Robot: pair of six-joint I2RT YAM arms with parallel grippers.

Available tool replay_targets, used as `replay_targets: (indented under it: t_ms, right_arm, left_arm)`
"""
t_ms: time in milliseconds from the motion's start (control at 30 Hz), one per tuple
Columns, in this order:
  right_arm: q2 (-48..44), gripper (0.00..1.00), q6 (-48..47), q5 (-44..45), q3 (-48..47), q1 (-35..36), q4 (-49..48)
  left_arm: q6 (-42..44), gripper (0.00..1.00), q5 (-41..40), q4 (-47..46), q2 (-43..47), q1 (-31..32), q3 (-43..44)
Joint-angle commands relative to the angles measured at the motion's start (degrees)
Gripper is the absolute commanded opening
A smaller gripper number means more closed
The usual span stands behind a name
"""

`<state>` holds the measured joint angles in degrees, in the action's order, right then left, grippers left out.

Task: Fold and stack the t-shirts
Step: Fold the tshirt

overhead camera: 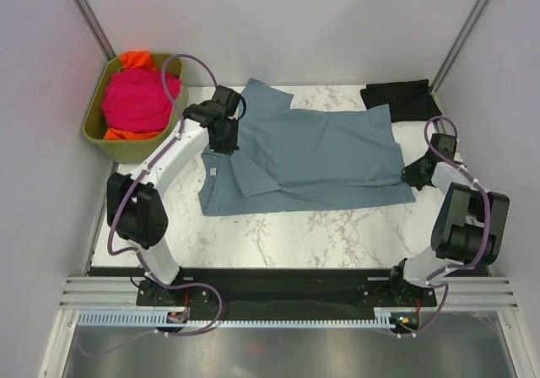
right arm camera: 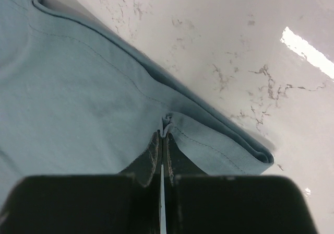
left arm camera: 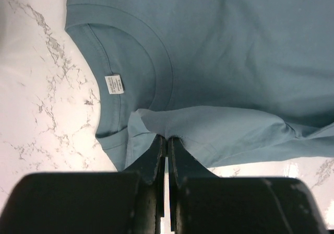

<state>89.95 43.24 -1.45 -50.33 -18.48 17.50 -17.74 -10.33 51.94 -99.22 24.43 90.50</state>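
Across the middle of the worktop [overhead camera: 278, 234] the blue-grey t-shirt [overhead camera: 329, 154] lies lengthwise left to right, collar left. The left end effector [left arm camera: 167, 140] is clamped on a fold beside the collar, and the right end effector [right arm camera: 163, 133] on the hem.

Table [overhead camera: 295, 234]: white top with grey marble veins
Walls [overhead camera: 295, 24]: plain pale grey panels on three sides
Posts [overhead camera: 89, 15]: metal, at both back corners
Light: bright glare streak [right arm camera: 305, 51] on the table
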Motion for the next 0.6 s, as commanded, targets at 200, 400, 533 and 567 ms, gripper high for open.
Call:
replay_targets:
  t_ms: [200, 400, 533, 567]
  right_arm:
    - [6.0, 0.20, 1.2, 0.3, -6.0, 0.2, -2.2]
    - [10.1, 0.76, 1.2, -0.4, -16.0, 0.1, 0.7]
    - [6.9, 0.82, -0.9, 0.5, -18.8, -0.2, 2.8]
    - [4.2, 0.84, -1.3, 1.0, -18.4, -0.3, 3.2]
  left_arm:
    - [4.4, 0.02, 2.0, -1.8, -8.5, -3.7, 6.9]
    - [4.7, 0.32, 4.1, 1.6, -16.9, -8.0, 16.5]
    - [4.2, 0.72, 3.0, 4.3, -15.0, -10.0, 21.6]
    - [3.7, 0.77, 0.9, 4.2, -13.5, -10.0, 20.7]
